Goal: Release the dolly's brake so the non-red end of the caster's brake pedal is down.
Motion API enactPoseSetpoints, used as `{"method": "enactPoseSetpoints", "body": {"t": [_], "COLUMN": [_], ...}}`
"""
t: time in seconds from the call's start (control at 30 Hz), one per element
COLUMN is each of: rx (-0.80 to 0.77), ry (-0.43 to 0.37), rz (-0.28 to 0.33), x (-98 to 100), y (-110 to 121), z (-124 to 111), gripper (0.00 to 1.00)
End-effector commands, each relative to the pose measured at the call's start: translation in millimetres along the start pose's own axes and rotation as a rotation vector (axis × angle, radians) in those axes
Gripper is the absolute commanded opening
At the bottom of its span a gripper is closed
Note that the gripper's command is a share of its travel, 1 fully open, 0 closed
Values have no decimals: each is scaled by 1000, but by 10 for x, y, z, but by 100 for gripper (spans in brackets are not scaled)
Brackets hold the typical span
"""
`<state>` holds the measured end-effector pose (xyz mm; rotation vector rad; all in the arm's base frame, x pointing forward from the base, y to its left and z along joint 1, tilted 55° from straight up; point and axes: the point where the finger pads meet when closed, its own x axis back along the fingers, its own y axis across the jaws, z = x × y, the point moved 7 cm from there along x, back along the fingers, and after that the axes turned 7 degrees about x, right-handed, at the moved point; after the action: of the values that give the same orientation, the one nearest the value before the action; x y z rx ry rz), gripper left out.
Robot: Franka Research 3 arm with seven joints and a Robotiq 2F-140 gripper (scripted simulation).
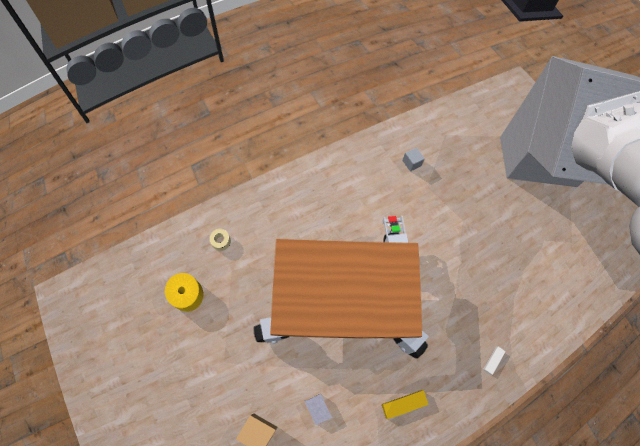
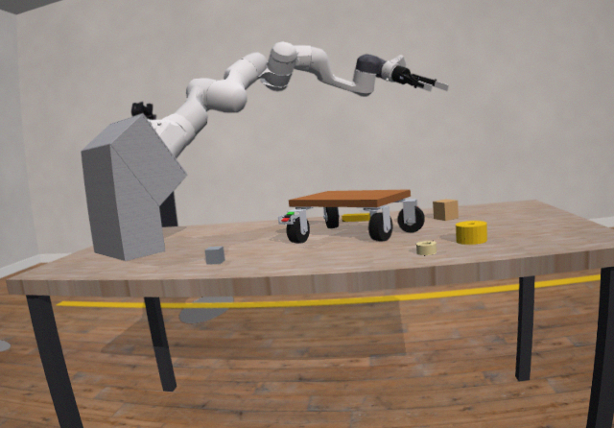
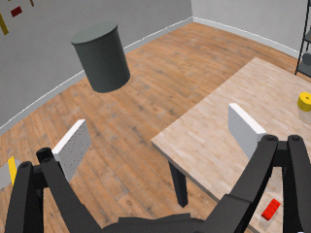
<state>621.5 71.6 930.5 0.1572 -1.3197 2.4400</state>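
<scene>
Near the middle of the wooden table [image 2: 545, 245] stands the dolly [image 1: 346, 286], its brown deck level on four casters. Its brake pedal [image 1: 394, 223] juts out past the deck's far edge toward the grey pedestal [image 2: 124, 190], red end outermost, green end nearer the deck. High above, well apart from everything, the gripper [image 2: 430, 83] hangs with fingers spread wide, holding nothing. A yellow spool [image 1: 181, 290], a cream ring [image 1: 219, 238] and a grey cube [image 1: 413, 158] lie scattered around, leaving open room beside the pedal
</scene>
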Motion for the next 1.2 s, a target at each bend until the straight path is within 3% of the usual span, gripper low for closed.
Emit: {"method": "enactPoseSetpoints", "body": {"t": [0.0,0.53,0.57,0.7,0.8,0.97,1.03,1.1,1.13,1.17], "rx": [0,0,-1,-39,-141,-402,-402,-402,-490,-490], "ry": [0,0,0,3,11,32,32,32,38,38], "rz": [0,0,0,-23,-83,-232,-232,-232,-280,-280], "x": [1,1,0,-111,-371,-689,-821,-821,-981,-1027], "y": [0,0,1,150,541,1129,1426,1426,1837,1952], "z": [2,2,3,155,510,943,1141,1141,1377,1436], "gripper": [100,100,0,0,0,0,0,0,0,0]}}
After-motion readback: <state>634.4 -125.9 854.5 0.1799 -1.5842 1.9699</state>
